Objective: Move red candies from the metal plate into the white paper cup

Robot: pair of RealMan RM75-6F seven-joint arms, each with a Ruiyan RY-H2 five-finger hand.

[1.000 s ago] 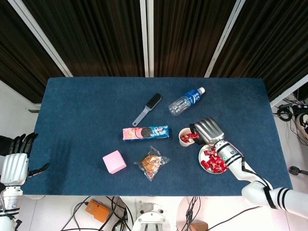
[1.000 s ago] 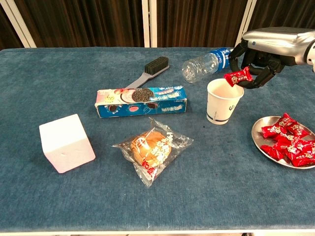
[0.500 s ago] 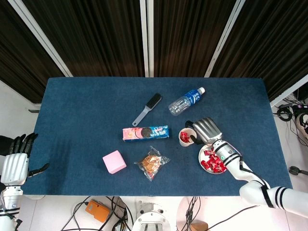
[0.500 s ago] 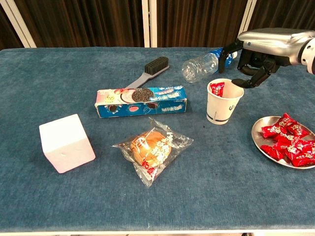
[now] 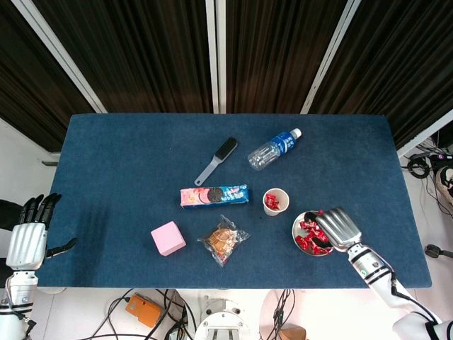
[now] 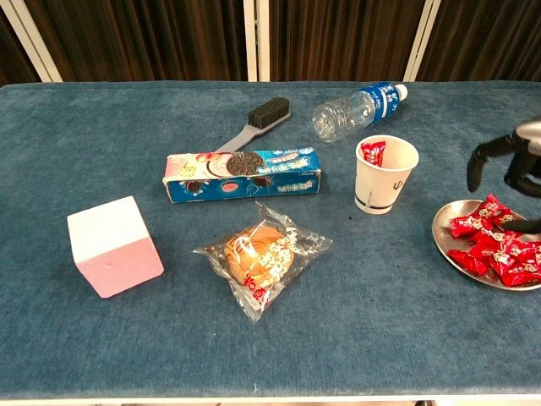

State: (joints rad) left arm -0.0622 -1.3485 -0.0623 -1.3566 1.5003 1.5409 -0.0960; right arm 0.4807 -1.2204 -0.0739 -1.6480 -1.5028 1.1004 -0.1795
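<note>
The left hand [image 5: 30, 239] hangs off the table's left edge, fingers apart, grasping nothing. The white paper cup [image 6: 385, 174] stands upright with a red candy [image 6: 372, 152] inside. Glossy red candies [image 6: 497, 241] heap on the metal plate [image 6: 446, 246]; the right hand [image 5: 337, 228] hovers over them, fingers spread, released.

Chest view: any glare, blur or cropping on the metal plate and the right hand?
Chest view: the round metal plate is cut off by the right edge, its rim showing only a soft sheen with no blown-out glare; the right hand is also cropped, only dark fingers showing, slightly soft. Head view: plate and hand sit fully in frame, evenly lit, small.
</note>
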